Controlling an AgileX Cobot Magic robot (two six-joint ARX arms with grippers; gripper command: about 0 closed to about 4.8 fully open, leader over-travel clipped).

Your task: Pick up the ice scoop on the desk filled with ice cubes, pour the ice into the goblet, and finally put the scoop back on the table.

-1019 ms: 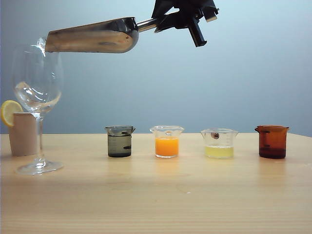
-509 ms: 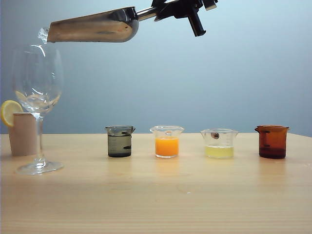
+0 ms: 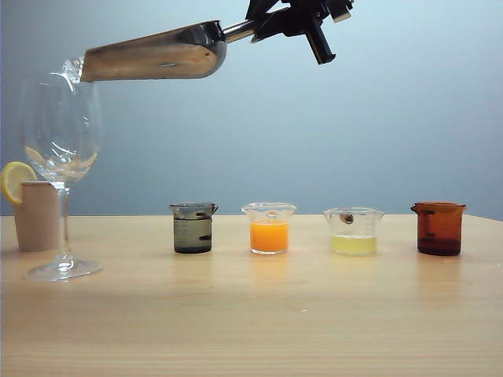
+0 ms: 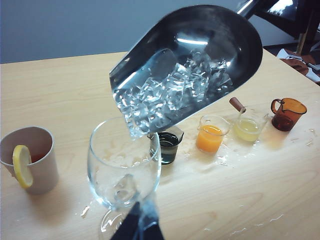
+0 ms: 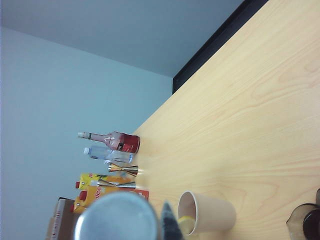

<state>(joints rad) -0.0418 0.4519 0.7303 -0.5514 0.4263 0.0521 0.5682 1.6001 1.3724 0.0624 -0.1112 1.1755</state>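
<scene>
The steel ice scoop [image 3: 149, 53] hangs high in the exterior view, tilted mouth-down toward the left, its lip just above the goblet [image 3: 60, 126]. My right gripper [image 3: 263, 26] is shut on its thin handle at the top. In the left wrist view the ice scoop [image 4: 200, 60] holds a heap of ice cubes [image 4: 165, 92] sliding toward its lip over the goblet [image 4: 124, 167]. One cube [image 3: 72, 67] juts over the lip. A little ice lies in the goblet's bowl. My left gripper [image 4: 141, 222] hovers short of the goblet, shut and empty.
A beige cup with a lemon slice [image 3: 35, 214] stands just behind the goblet. A row of beakers runs rightward along the desk [image 3: 251, 314]: dark [image 3: 193, 228], orange [image 3: 269, 228], pale yellow [image 3: 354, 233], brown [image 3: 438, 228]. Bottles and cartons [image 5: 110, 150] stand at the far edge. Water drops dot the desk.
The scoop rose a little and then dipped slightly. It stays tilted over the goblet. The ice inside the goblet's bowl has shifted.
</scene>
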